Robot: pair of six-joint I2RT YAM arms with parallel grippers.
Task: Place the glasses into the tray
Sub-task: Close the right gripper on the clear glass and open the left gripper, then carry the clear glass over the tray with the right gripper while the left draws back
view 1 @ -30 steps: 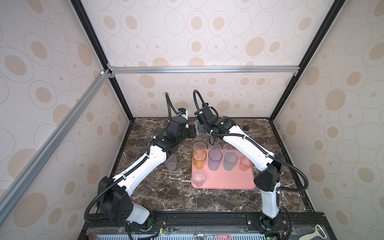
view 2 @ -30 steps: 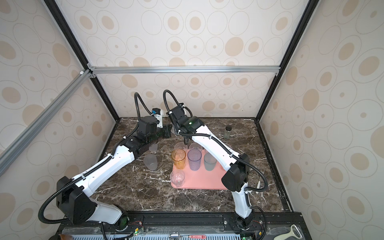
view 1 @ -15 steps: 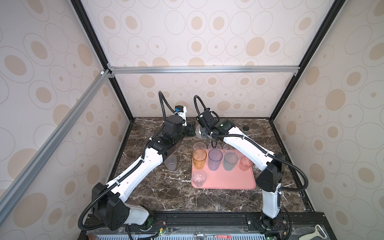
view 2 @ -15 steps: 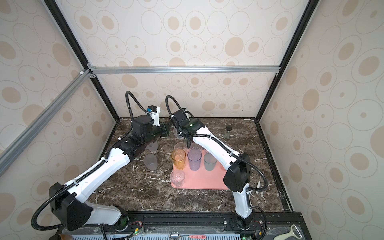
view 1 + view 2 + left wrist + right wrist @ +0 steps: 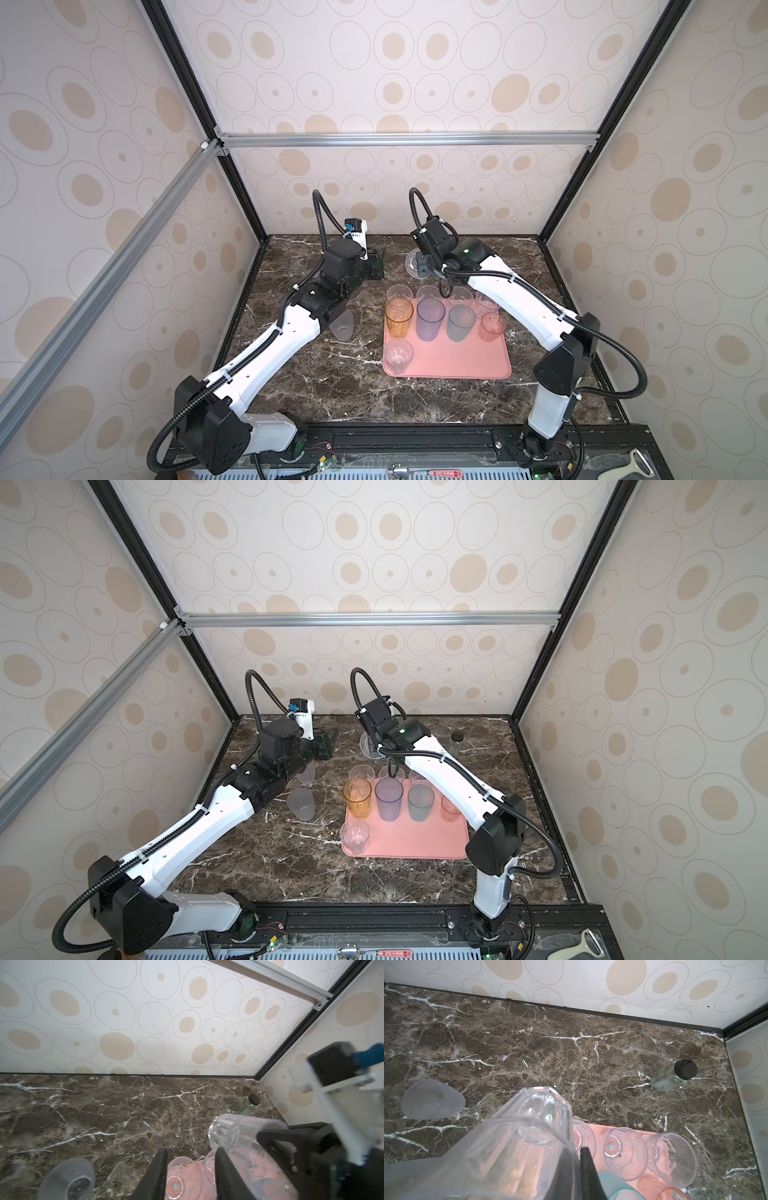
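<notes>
The salmon-pink tray (image 5: 457, 365) (image 5: 415, 845) lies right of centre. On it stand an amber glass (image 5: 399, 318), a blue-purple glass (image 5: 430, 320), a teal glass (image 5: 460, 323), a small pink glass (image 5: 491, 327) and several clear glasses, one at the front (image 5: 398, 355). My right gripper (image 5: 422, 266) (image 5: 576, 1149) is shut on the rim of a clear faceted glass (image 5: 413, 264) (image 5: 537, 1113), held above the table behind the tray. My left gripper (image 5: 376, 266) (image 5: 191, 1150) hangs open and empty just left of it. Two frosted glasses (image 5: 301, 804) (image 5: 306, 771) stand on the table by the left arm.
A small clear jar with a black lid (image 5: 456, 744) (image 5: 675, 1075) stands at the back right of the marble table (image 5: 332, 374). The back wall is some way behind both grippers, with black frame posts at its corners. A frosted glass (image 5: 68, 1180) shows beside the left jaws.
The left gripper's jaws have opened. The two grippers have drawn a little apart, and the right one has shifted slightly right with the clear glass still in it.
</notes>
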